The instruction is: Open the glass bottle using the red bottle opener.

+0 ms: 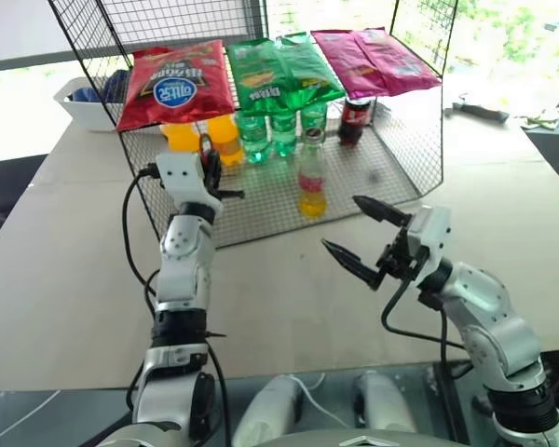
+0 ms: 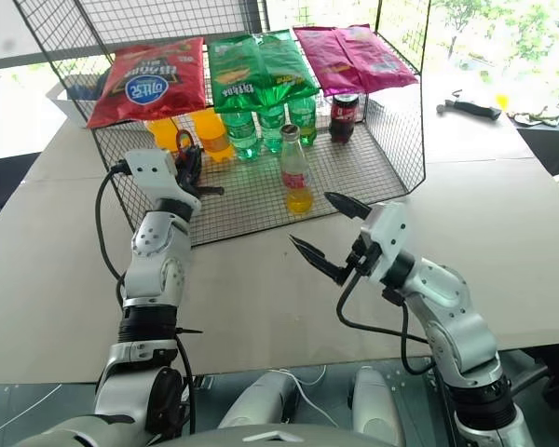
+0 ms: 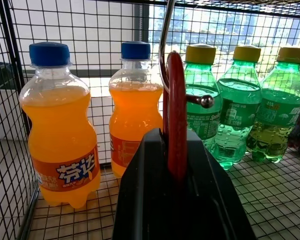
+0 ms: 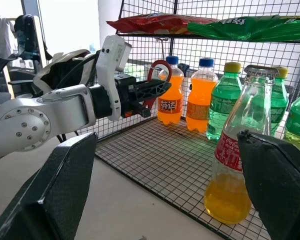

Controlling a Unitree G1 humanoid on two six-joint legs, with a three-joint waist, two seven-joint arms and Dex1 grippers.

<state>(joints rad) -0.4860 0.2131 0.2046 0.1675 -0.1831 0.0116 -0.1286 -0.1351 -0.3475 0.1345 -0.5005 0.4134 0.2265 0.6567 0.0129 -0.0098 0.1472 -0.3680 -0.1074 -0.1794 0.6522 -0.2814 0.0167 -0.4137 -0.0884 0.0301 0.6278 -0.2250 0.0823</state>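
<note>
I'm seeing the left pincer clamping the red bottle opener, which is hanging from a hook by the orange bottles. The glass bottle is standing on the wire shelf, just ahead of the right pincer, gaping wide.

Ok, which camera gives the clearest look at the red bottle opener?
The right wrist view: the red bottle opener shows side-on, hanging on a hook in the left gripper's shut fingers. The left wrist view shows it edge-on; the eye views show a small ring.
</note>
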